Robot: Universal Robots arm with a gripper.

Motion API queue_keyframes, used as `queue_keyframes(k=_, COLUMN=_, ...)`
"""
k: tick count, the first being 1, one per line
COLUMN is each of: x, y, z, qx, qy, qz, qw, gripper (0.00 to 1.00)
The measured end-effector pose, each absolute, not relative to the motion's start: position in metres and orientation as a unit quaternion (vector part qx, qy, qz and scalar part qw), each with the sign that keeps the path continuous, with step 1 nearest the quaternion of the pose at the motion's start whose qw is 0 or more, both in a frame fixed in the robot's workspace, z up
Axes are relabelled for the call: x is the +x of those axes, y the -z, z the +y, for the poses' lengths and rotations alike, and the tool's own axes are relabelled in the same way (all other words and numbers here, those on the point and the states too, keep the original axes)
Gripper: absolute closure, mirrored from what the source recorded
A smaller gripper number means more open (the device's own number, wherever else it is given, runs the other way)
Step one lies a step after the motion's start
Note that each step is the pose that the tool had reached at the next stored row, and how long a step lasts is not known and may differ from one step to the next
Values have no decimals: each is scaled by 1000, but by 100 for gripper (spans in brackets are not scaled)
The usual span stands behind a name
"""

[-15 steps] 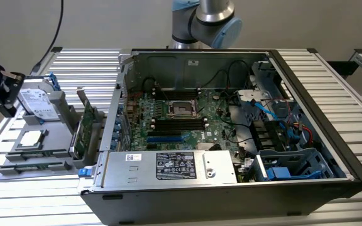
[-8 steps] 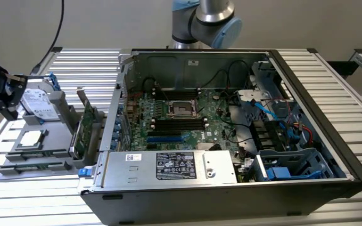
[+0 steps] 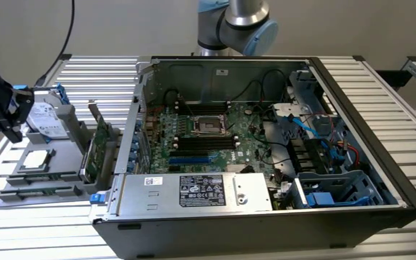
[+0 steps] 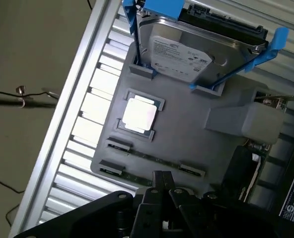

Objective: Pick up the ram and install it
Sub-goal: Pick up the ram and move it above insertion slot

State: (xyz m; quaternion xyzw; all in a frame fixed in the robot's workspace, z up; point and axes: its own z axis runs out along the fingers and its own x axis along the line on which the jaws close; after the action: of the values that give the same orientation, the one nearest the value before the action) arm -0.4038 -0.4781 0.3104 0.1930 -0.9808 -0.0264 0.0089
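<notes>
The big metal table holds an open computer case. Next to the case, on the exterior view's left, sits a gray tray. The gripper hangs just over the tray's edge. Its fingers look pressed together with nothing in them. The ram stands on its thin edge in the tray, below the gripper, and is not picked up yet. I think closed fingers could bump the thin ram and tip it over.

Grey arm, pale-blue joint caps, black hand
</notes>
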Motion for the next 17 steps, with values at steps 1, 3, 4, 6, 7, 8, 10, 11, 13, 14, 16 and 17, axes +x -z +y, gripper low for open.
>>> queue_keyframes(k=1, x=-404, y=-309, z=-478, qx=202, qy=26, qz=-979, qw=9, gripper=89)
queue_keyframes(k=3, x=-404, y=-307, z=-478, qx=219, qy=26, qz=-975, qw=10, gripper=89)
queue_keyframes(k=4, x=-404, y=-306, z=-478, qx=228, qy=26, qz=-973, qw=10, gripper=89)
queue_keyframes(k=6, x=-404, y=-304, z=-478, qx=246, qy=26, qz=-969, qw=10, gripper=89)
queue_keyframes(k=7, x=-404, y=-304, z=-478, qx=255, qy=26, qz=-967, qw=11, gripper=89)
queue_keyframes(k=8, x=-404, y=-303, z=-478, qx=264, qy=26, qz=-964, qw=11, gripper=89)
queue_keyframes(k=10, x=-404, y=-301, z=-478, qx=281, qy=26, qz=-959, qw=11, gripper=89)
queue_keyframes(k=11, x=-404, y=-301, z=-478, qx=289, qy=25, qz=-957, qw=11, gripper=89)
queue_keyframes(k=13, x=-404, y=-300, z=-478, qx=307, qy=25, qz=-951, qw=12, gripper=89)
queue_keyframes(k=14, x=-404, y=-299, z=-478, qx=316, qy=25, qz=-948, qw=12, gripper=89)
queue_keyframes(k=16, x=-404, y=-299, z=-478, qx=333, qy=25, qz=-943, qw=13, gripper=89)
queue_keyframes(k=17, x=-404, y=-299, z=-478, qx=341, qy=25, qz=-939, qw=13, gripper=89)
